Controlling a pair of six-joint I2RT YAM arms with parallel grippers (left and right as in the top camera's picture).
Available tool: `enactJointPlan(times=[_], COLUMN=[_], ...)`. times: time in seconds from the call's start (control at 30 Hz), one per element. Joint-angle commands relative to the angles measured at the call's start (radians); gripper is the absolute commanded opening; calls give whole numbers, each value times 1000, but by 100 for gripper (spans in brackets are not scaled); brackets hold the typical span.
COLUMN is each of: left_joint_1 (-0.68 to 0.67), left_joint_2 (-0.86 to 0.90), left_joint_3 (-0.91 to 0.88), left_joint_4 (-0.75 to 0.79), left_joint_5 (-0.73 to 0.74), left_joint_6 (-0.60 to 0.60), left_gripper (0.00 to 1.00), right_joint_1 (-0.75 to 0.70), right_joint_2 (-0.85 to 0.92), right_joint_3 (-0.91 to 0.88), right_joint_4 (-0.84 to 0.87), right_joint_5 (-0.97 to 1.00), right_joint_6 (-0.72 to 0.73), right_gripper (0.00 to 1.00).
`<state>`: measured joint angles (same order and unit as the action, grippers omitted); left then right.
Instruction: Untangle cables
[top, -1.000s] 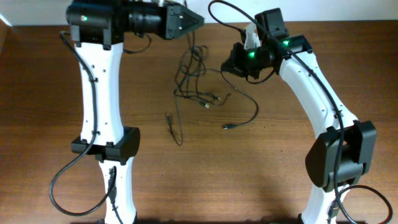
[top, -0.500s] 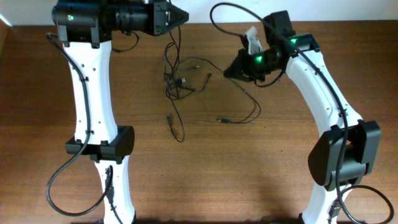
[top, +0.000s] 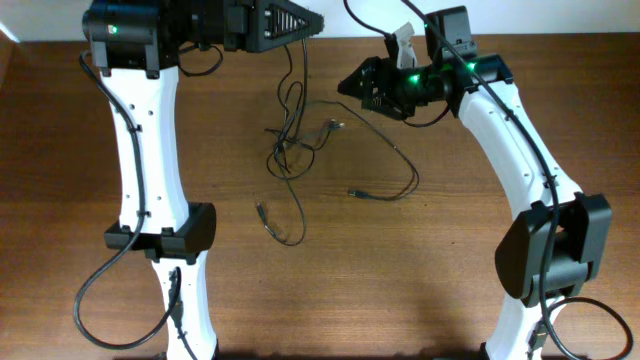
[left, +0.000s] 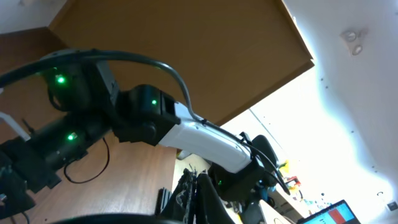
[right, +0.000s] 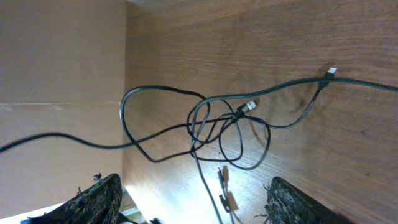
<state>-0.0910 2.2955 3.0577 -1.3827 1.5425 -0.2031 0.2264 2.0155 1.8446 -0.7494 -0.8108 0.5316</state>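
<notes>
1. Black cables (top: 285, 142): bunched on the bench (top: 400, 280) between the arms; one strand rises to the left gripper (top: 305, 22), which is closed and, we judge, pinching it
2. Right gripper (top: 348, 84): jaws apart, holding nothing, near the bunch
3. Risk: hauling on that single strand could cinch the knot tighter
4. Obscured: our left wrist view faces away from the bench, so the pinch is unconfirmed

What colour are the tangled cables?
Black, all of them; the cables show best in the right wrist view.
</notes>
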Motion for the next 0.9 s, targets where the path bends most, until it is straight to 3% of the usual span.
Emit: enactJointPlan(times=[0.0, 0.1, 0.27, 0.47, 0.57, 0.67, 0.87], left_joint_1=[2, 2, 2, 2, 2, 2, 2], left_joint_2=[-50, -52, -105, -136, -138, -140, -160], left_joint_3=[1, 1, 1, 1, 1, 1, 1], left_joint_4=[14, 85, 172, 195, 251, 321, 348], left_joint_5=[31, 32, -32, -47, -47, -47, -69], left_joint_6=[-29, -143, -152, -153, -219, -283, -310], left_gripper=[0, 0, 0, 0, 0, 0, 0], right_joint_1=[63, 95, 146, 167, 182, 210, 233], right_joint_2=[-4, 5, 54, 124, 165, 206, 265], right_joint_3=[6, 6, 6, 6, 6, 6, 6], right_joint_4=[29, 87, 115, 190, 216, 216, 222], right_joint_5=[34, 90, 118, 177, 215, 315, 480], right_joint_6=[118, 198, 244, 272, 274, 258, 205], right_gripper=[76, 76, 78, 88, 88, 84, 62])
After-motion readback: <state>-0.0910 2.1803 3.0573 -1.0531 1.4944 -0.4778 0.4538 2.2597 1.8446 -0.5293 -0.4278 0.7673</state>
